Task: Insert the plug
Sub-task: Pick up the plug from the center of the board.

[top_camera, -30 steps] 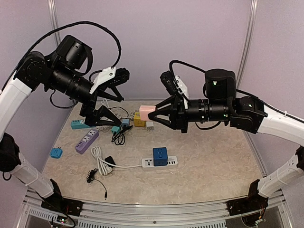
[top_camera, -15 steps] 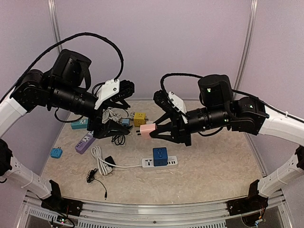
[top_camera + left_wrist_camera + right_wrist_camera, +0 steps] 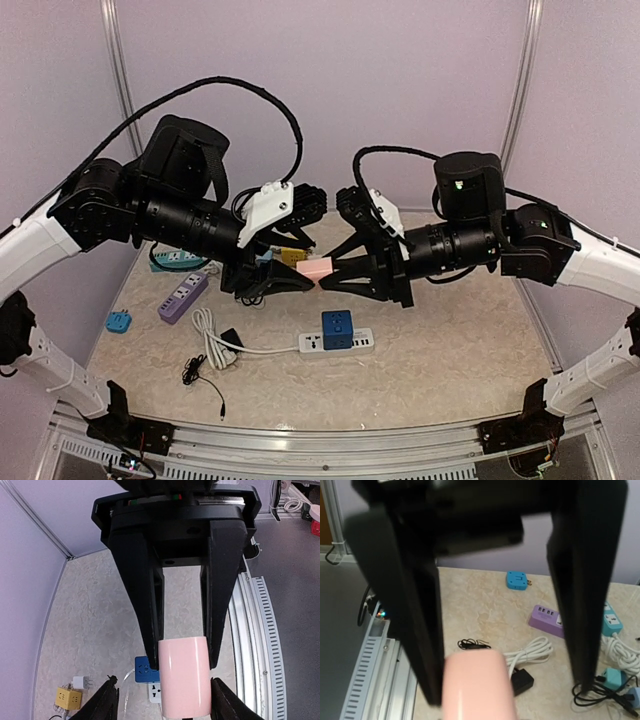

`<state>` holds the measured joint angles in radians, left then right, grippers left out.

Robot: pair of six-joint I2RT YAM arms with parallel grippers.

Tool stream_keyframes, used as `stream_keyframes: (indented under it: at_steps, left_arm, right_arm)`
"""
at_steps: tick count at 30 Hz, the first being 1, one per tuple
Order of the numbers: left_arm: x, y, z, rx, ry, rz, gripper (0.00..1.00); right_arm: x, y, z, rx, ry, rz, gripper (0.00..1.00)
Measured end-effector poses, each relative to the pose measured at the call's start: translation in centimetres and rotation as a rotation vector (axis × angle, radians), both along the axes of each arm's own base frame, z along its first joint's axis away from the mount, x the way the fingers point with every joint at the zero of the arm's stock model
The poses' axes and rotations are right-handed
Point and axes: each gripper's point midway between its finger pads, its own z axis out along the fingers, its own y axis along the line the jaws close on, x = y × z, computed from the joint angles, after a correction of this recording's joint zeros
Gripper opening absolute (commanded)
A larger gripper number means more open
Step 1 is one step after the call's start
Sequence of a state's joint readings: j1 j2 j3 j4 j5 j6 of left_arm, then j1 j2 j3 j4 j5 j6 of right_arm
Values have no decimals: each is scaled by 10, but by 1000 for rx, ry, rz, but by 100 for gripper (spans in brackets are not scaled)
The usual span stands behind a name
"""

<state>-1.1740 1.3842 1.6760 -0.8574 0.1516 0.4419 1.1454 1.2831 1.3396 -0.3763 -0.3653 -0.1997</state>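
Pale lilac walls [image 3: 400,80] close in a beige marbled table [image 3: 450,340]. The plug [image 3: 313,268], a pink rounded block, hangs in the air above the middle of the table, well clear of everything lying on it. The right gripper [image 3: 322,276] is clamped on it: in the left wrist view its two black fingers [image 3: 147,605] press on the block's far end from both sides. The left gripper [image 3: 303,268] meets it head-on from the other side, jaws apart and straddling the plug's free end. Its fingertips [image 3: 107,702] stand at either side of the block, one with a clear gap, the other just beside the pink face; whether that one touches I cannot tell. Any print on the plug or the sockets is too small to read.

Below the plug, toward the near edge, a white strip [image 3: 355,343] lies flat with a blue cube [image 3: 337,327] seated on it. Left of that, a white cable [image 3: 208,335] is coiled by a black charger [image 3: 232,338], and a thin black cable [image 3: 200,375] lies nearer the edge. Farther left are a purple strip [image 3: 183,297], a teal strip [image 3: 170,262] behind it and a small blue adapter [image 3: 118,322] near the left wall. A yellow cube [image 3: 292,257] shows just behind the left gripper
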Motion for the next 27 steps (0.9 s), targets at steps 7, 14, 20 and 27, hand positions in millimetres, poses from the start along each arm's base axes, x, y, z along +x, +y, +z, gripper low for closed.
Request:
stream_keyframes:
  at_steps: [7,14,20,27]
  left_arm:
    - [-2,-4,-12,21,19,-9,15]
    - [-1,-4,-11,14,22,4,0]
    - [2,-5,6,-62,-10,20,0]
    - [-9,-5,59,-289,60,5,0]
  right_arm:
    - [4,0,1,2,-18,-17,0]
    - [8,0,2,-3,-53,-39,61]
    - [4,-13,28,147,-12,-71,76]
    - [-20,-38,79,415,60,-4,67]
